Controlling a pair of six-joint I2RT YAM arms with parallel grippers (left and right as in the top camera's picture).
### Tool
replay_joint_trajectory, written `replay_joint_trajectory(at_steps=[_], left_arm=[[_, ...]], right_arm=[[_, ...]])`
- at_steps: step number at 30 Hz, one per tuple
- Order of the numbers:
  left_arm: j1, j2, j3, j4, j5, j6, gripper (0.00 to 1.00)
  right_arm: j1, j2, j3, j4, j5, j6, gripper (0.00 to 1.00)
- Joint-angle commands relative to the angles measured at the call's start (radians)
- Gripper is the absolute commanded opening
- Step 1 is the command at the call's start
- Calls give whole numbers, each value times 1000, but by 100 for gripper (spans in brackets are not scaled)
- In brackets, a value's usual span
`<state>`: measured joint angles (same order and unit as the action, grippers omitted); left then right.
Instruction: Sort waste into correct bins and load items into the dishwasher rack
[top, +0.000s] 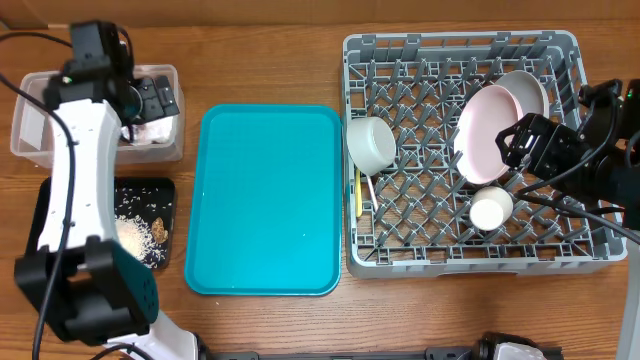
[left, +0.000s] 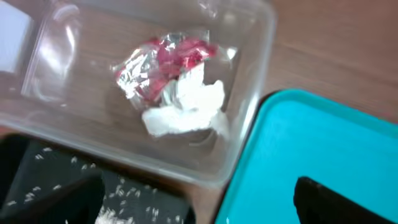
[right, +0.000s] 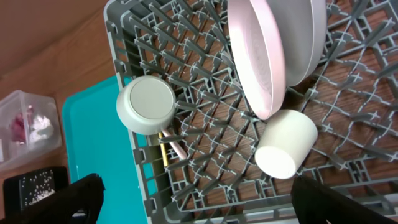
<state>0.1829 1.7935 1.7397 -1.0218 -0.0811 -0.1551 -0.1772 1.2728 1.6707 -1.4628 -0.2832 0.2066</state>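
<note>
Near left: black tray (top: 166, 190) held rice (top: 135, 236) and scrap (top: 157, 228).
Rack (top: 460, 266), right: cup (top: 491, 208), spoon (top: 359, 192) and bowl (top: 371, 143) sat among the pegs, with the pink plate (top: 488, 130) and white plate (top: 527, 92) leaning.
Right gripper (right: 196, 186): fingers wide apart, empty, above the rack beside the cup.
Tub (left: 249, 93), far left: wrapper (left: 165, 62) and napkin (left: 186, 111) lay inside, touching.
Left gripper (top: 150, 97): above the tub, fingers apart, empty.
Risk: a careless right-arm move would likely clip the pink plate and topple it.
</note>
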Motion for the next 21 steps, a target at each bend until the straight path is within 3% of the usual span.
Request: replay_joint_trajectory(at_steps=[1,8,10,14,21], left_arm=[[-21,-158,158,-108,35,2,98],[-117,-367,210,-310,153,46,96],[-176,-430,210,-376,153,42,100],[-261,-502,210,-465,153,43,100],[-269,-501,210,-497,152,43,100]], right_arm=[[-5,-19,24,13,-13,-26,100],[-5,-117,24,36,-164,-152,100],[-5,-165,24,32,-159,-233,100],[-5,-247,24,35,-160,-234,100],[-5,-260,24,36,-160,-234,100]])
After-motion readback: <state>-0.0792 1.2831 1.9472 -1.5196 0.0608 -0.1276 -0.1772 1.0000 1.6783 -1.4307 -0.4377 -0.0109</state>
